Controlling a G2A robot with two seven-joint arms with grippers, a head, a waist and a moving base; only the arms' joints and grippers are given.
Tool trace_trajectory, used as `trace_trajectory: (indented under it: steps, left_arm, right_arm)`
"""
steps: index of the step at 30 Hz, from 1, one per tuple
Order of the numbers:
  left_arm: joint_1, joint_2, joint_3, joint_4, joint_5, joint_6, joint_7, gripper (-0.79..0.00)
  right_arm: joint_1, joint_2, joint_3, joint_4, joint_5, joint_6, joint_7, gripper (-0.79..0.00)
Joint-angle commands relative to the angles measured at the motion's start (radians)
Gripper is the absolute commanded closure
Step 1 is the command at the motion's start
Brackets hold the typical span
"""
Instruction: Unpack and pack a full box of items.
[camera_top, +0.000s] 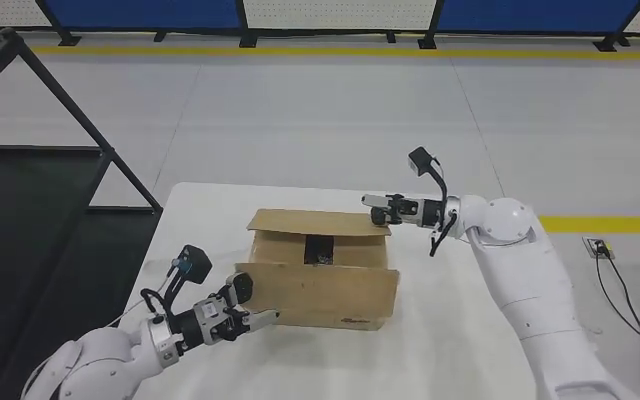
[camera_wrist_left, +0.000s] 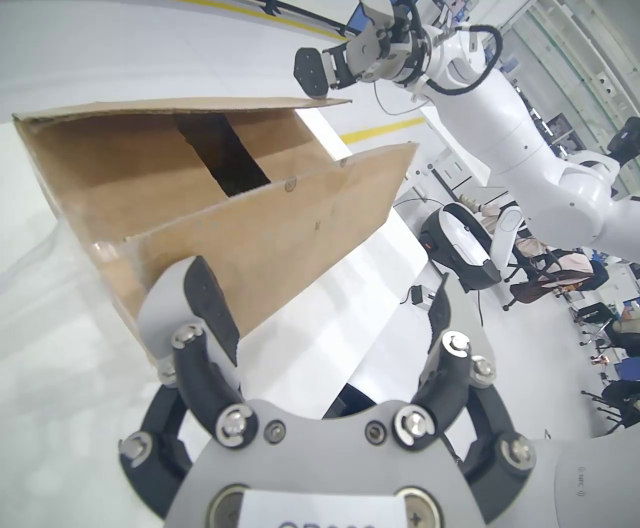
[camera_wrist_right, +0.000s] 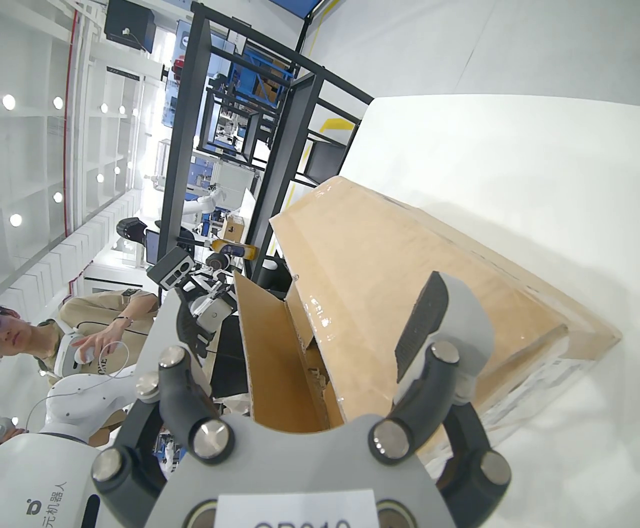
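Brown cardboard box (camera_top: 320, 270) sits at the middle of the white table (camera_top: 200, 220), its top open and its long flaps raised. Nearest the robot, the left gripper (camera_top: 255, 305) hangs at the box's near left corner with its jaws spread wide and nothing between them; one of its fingers (camera_wrist_left: 210, 305) lies just beside the end of the near flap (camera_top: 320, 290), though contact cannot be told. That near flap leans outward toward the robot and hides the front wall from above. Past it, the top view looks down into a dark opening with a small dark item (camera_top: 322, 250) too dim to name, while the left wrist view shows inner flaps parted by a black gap (camera_wrist_left: 225, 155). At the far right corner the right gripper (camera_top: 378, 208) is also wide open, beside the far flap (camera_wrist_right: 280, 350); its wrist view adds glossy clear tape (camera_wrist_right: 525, 285) along the box's outer wall. Left of the table stands a black metal frame (camera_top: 90, 140), and beyond run a yellow floor line (camera_top: 300, 50) and blue panels (camera_top: 140, 12)
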Motion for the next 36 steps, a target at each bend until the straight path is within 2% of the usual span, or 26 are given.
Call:
trace_trajectory:
  steps: [1,13,21,29,32,36]
  left_arm:
    - [-0.026,-0.005,0.028,0.009,0.009,0.028,0.011,-0.785]
    - [-0.162,-0.035,0.180,0.071,0.110,0.131,0.066,-0.785]
    - [-0.200,-0.051,0.230,0.087,0.153,0.160,0.100,-0.785]
    - [-0.213,-0.061,0.251,0.091,0.189,0.176,0.114,-0.785]
    - [-0.214,-0.064,0.256,0.093,0.198,0.179,0.114,-0.785]
    - [-0.218,-0.068,0.261,0.100,0.204,0.181,0.110,-0.785]
  right_arm:
    - [-0.008,0.002,-0.008,-0.025,0.003,0.068,0.004,-0.785]
    - [-0.080,0.016,-0.025,-0.176,-0.003,0.320,-0.011,-0.785]
    - [-0.125,0.028,-0.020,-0.259,0.040,0.453,0.024,-0.785]
    - [-0.156,0.039,-0.031,-0.316,0.049,0.492,0.054,-0.785]
    - [-0.180,0.041,-0.009,-0.347,0.092,0.455,-0.003,-0.785]
    - [-0.197,0.046,0.002,-0.374,0.111,0.463,-0.007,-0.785]
